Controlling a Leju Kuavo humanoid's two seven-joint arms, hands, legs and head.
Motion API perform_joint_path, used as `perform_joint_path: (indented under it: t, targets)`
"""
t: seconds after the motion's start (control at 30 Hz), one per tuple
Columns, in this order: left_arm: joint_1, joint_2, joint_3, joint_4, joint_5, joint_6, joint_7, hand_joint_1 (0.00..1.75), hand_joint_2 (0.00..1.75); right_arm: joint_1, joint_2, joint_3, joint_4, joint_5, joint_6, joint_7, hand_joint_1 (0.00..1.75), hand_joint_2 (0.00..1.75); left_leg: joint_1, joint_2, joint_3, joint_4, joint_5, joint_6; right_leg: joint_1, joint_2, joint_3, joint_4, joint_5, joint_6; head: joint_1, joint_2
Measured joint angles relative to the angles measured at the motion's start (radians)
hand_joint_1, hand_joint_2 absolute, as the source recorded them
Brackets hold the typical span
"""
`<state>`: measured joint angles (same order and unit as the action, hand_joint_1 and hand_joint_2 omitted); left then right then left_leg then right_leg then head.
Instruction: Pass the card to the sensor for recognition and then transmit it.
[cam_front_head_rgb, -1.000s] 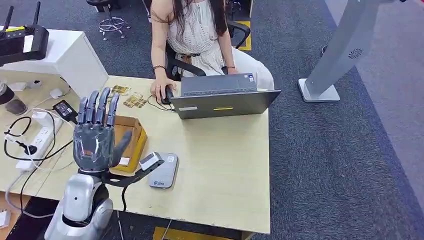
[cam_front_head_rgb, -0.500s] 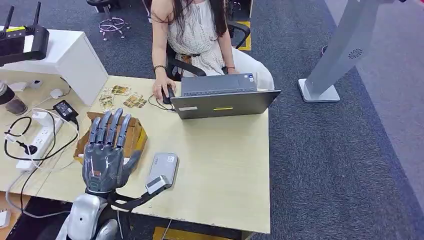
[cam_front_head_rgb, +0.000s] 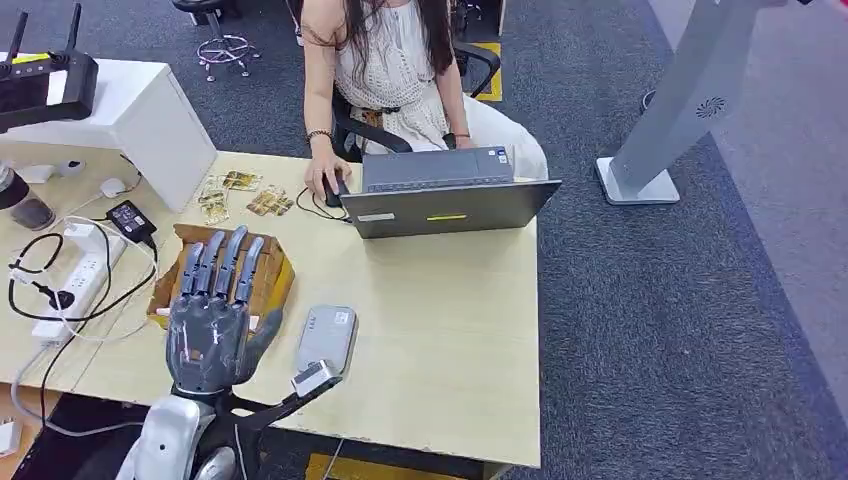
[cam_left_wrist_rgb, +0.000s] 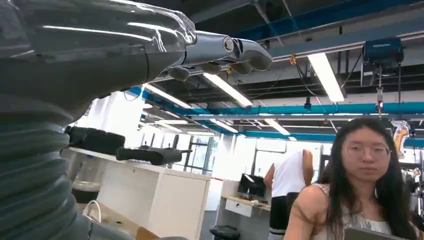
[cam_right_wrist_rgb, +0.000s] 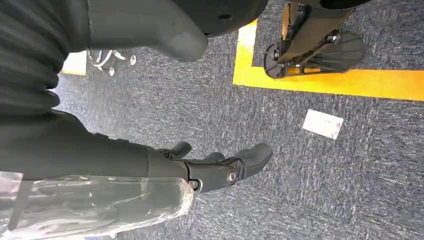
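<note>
My left hand (cam_front_head_rgb: 212, 318) hovers with its fingers stretched out and apart, holding nothing, over the near end of a brown cardboard box (cam_front_head_rgb: 272, 268). The same fingers (cam_left_wrist_rgb: 227, 49) point out straight in the left wrist view. A flat grey sensor box (cam_front_head_rgb: 330, 335) lies on the table just right of that hand. Several small yellowish cards (cam_front_head_rgb: 248, 193) are scattered farther back, near the person's hand. My right hand (cam_right_wrist_rgb: 210, 167) hangs over the carpet with loosely bent fingers and nothing in it.
A person (cam_front_head_rgb: 385, 60) sits behind an open laptop (cam_front_head_rgb: 445, 195) at the far edge, one hand on a mouse. A power strip (cam_front_head_rgb: 75, 280), cables and a charger lie to the left beside a white case (cam_front_head_rgb: 150, 120). A white slip (cam_right_wrist_rgb: 322, 123) lies on the carpet.
My left hand has dropped and drawn back toward me, from the middle of the cardboard box to its near end. The person and laptop have stayed put.
</note>
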<state>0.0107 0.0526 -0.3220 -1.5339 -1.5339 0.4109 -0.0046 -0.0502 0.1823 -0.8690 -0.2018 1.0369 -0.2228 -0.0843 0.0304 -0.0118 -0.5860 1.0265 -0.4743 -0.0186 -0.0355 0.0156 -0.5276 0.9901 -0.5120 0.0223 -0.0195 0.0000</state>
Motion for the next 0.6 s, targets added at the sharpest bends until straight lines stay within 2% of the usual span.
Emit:
perform_joint_path:
  t: [0.6]
  targets:
    - [0.005, 0.0, 0.0, 0.0, 0.002, 0.006, -0.001, 0.0, 1.75, 0.0, 0.0, 0.0, 0.0, 0.011, -0.011, 0.008, 0.0, 1.75, 0.0, 0.0, 0.0, 0.0, 0.0, 0.0, 0.0, 0.0, 0.0, 0.0, 0.0, 0.0, 0.0, 0.0]
